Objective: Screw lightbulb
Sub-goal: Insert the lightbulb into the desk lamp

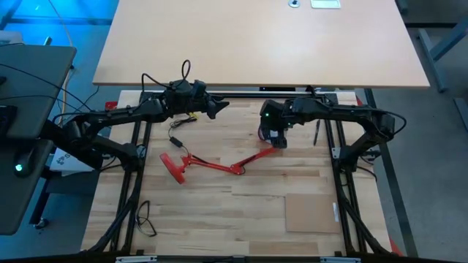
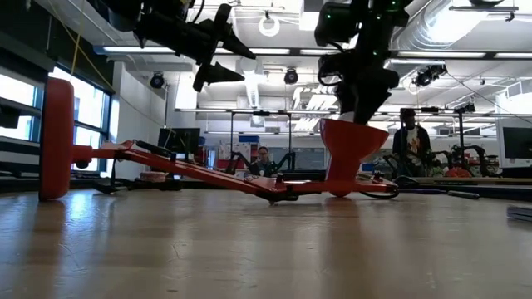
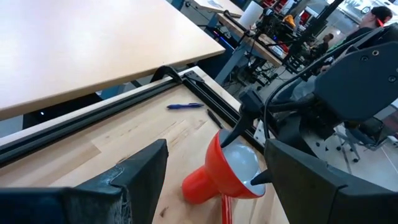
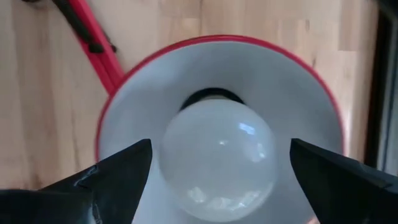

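The red desk lamp (image 1: pixel 219 166) lies on the wooden table, its base (image 1: pixel 173 166) toward the left and its shade (image 2: pixel 349 158) mouth-up on the right. The white lightbulb (image 4: pixel 217 155) sits in the shade's white inside, its base hidden in the dark socket (image 4: pixel 210 96). My right gripper (image 1: pixel 273 137) points down into the shade and is open, one finger (image 4: pixel 118 177) on each side of the bulb with a small gap at both. My left gripper (image 1: pixel 218 107) is open and empty, raised above the table to the left of the shade.
A blue pen (image 3: pixel 185 106) lies near the table's far rail. A cardboard patch (image 1: pixel 307 212) lies at the near right and a black cable (image 1: pixel 146 218) at the near left. A second pale tabletop (image 1: pixel 256 44) stands beyond the far edge. People (image 2: pixel 409 133) show in the room behind.
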Motion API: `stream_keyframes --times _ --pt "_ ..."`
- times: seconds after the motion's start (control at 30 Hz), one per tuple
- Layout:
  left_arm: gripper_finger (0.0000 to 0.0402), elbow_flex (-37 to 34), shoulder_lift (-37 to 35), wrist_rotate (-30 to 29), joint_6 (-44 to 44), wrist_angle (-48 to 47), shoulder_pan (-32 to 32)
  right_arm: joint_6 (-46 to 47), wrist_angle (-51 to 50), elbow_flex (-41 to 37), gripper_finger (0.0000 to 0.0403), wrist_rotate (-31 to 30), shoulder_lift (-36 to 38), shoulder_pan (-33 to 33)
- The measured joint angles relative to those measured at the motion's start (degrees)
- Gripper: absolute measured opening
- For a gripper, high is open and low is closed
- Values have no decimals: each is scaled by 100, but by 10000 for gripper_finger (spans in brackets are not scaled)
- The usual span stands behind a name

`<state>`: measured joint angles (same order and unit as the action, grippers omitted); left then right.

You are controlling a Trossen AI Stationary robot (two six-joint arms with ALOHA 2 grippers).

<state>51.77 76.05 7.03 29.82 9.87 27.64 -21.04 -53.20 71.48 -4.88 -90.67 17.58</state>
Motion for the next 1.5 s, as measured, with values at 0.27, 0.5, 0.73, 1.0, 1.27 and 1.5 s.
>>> stream_keyframes --times 0.27,0.5,0.73,1.0,1.27,1.5 --pt "261 0 0 1 0 0 0 -37 144 0 311 -89 0 -26" --pt "261 0 0 2 0 -2 0 13 77 0 274 -23 0 -37" --pt "261 0 0 4 0 -68 0 -2 53 43 259 -108 107 -87" --pt "261 0 0 4 -50 -152 2 -55 -34 182 244 -67 129 -87" --pt "261 0 0 4 -48 -151 0 22 -68 177 255 105 42 -85" --pt "261 0 0 4 -46 -151 0 282 39 203 255 206 -245 -88"
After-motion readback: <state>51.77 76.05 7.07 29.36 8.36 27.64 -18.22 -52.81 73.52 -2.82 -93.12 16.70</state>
